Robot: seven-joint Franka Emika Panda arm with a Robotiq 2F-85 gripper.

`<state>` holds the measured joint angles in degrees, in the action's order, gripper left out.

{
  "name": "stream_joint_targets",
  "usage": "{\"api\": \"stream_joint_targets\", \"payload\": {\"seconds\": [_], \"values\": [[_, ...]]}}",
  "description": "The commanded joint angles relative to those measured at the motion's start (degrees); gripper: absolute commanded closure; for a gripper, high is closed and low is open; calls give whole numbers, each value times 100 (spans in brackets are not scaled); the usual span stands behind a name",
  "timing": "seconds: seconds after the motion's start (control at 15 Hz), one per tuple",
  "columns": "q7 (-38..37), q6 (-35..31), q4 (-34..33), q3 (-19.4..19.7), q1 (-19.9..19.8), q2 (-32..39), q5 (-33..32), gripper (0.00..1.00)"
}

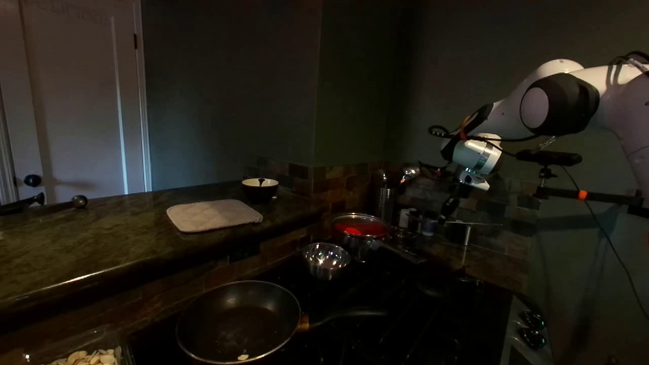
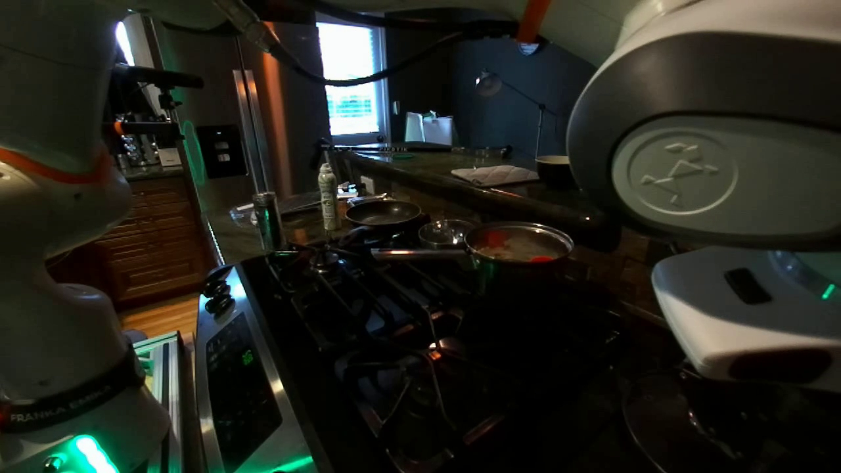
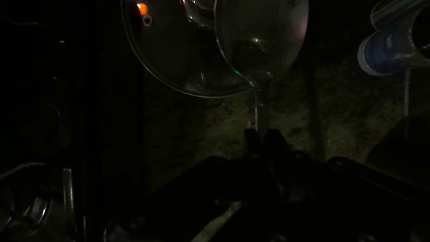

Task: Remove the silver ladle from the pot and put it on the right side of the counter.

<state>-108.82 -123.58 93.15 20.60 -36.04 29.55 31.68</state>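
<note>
Though dim in the wrist view, jaws tight on the silver ladle (image 3: 262,55) (speckled counter (image 3: 215,127) beneath).

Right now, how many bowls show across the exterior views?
2: steel bowl between the pot and frying pan; dark bowl beside quilted mat on the counter. More may be hidden.

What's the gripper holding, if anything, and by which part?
The silver ladle, by its handle, near the bowl end: in the wrist view the fingers are shut on it from both sides.
</note>
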Motion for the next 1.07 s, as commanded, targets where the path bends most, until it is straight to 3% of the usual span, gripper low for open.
{"api": "stream_joint_targets", "payload": {"seconds": [0.0, 1.0], "values": [[-16, 15, -32, -28, -26, 13, -17, 89], [-23, 27, -46, -24, 39, -38, -63, 89]]}}
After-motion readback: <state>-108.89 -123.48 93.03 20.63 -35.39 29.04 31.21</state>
